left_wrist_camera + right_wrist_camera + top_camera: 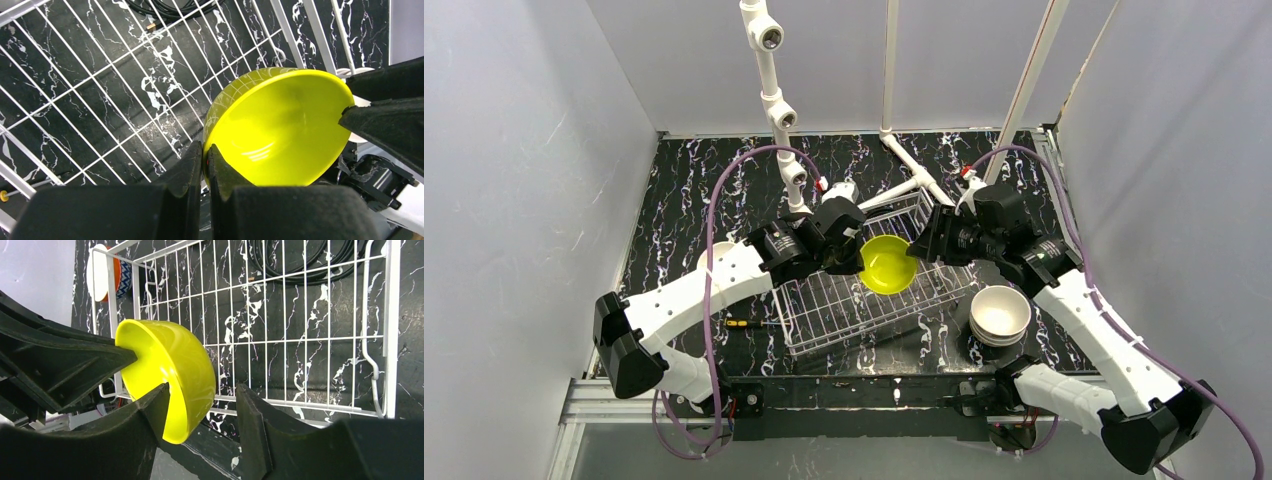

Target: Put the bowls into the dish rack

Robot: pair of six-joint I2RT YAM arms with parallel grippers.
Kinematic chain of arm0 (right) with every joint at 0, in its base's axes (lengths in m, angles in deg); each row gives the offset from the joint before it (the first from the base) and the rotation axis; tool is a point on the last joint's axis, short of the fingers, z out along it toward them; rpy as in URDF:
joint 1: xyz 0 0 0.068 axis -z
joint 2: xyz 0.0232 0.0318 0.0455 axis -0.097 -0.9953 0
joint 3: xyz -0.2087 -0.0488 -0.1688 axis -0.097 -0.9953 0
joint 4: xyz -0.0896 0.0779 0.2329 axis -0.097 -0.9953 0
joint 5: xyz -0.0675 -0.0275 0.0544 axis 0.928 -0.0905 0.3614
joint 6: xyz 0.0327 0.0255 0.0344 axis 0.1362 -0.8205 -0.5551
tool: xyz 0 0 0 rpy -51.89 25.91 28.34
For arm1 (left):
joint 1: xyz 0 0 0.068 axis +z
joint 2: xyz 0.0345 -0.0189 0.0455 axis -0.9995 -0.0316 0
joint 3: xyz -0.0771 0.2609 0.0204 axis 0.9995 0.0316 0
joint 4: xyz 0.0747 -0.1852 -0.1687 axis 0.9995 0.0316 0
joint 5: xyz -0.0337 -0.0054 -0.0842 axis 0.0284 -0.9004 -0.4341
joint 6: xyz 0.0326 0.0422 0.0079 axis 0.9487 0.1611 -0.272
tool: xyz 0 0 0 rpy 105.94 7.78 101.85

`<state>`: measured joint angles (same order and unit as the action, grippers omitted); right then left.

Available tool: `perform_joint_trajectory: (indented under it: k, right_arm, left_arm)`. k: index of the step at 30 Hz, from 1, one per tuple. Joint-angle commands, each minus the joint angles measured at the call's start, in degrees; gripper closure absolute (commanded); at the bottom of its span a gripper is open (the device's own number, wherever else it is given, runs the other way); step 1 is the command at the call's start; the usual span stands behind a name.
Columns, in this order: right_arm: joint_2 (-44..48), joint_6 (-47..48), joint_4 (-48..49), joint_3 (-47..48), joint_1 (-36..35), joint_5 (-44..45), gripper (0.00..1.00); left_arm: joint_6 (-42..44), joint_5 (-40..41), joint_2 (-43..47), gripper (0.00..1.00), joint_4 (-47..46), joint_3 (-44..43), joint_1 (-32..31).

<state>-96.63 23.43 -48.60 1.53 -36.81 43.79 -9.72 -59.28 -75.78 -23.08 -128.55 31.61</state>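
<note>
Left gripper (pixel 205 150) pinches the yellow-green bowl (pixel 280 130) over the dish rack (pixel 824 310); right gripper (pixel 202 395), spread wide round its rim, may take it.

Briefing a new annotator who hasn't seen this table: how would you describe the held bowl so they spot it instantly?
Find the wire dish rack in the middle of the black marbled table. Above it, the left gripper pinches the rim of a tilted yellow-green bowl. It is the only yellow bowl; the stack beside the rack is pale.
</note>
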Motion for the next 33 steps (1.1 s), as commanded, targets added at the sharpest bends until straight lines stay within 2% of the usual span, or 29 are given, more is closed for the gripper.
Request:
perform_joint_trajectory:
  k: [1, 5, 7, 14, 20, 24, 27, 33]
  right_arm:
    - [-0.79, 1.19, 0.74, -0.26, -0.07, -2.62, 0.39]
    - [-1.85, 0.91, 0.58, -0.73, -0.10, -2.25, 0.62]
    - [-2.35, 0.89, 0.40, -0.64, -0.15, -2.50, 0.67]
    - [-2.44, 0.29, 1.32, -1.47, -0.40, -2.23, 0.67]
    - [-2.96, 0.59, 0.73, -2.29, -1.31, -1.61, 0.62]
    - [-2.94, 0.56, 0.67, -2.48, -1.92, -0.88, 0.62]
    - [-3.04, 0.46, 1.97, -3.24, -2.30, -1.27, 0.65]
    - [-3.83, -1.34, 3.84, -4.72, -2.77, -1.57, 0.82]
  left_arm:
    - [-0.90, 3.98, 1.02, 1.00, 0.95, -0.30, 0.24]
    - [0.00, 3.50, 0.86, 1.00, -1.12, 0.12, 0.25]
    - [0.84, 2.86, 0.97, 1.00, -2.98, 1.16, 0.24]
    - [4.47, 1.50, 1.21, 1.00, -6.89, 2.77, 0.32]
    - [6.25, 3.41, -0.19, 1.00, -4.81, 0.35, 0.24]
    - [6.88, 2.86, -0.97, 1.00, -3.96, -0.65, 0.33]
    - [7.38, 1.88, -1.29, 1.00, -3.93, -1.06, 0.31]
    - [10.58, 1.26, -1.79, 1.00, -3.34, -3.05, 0.28]
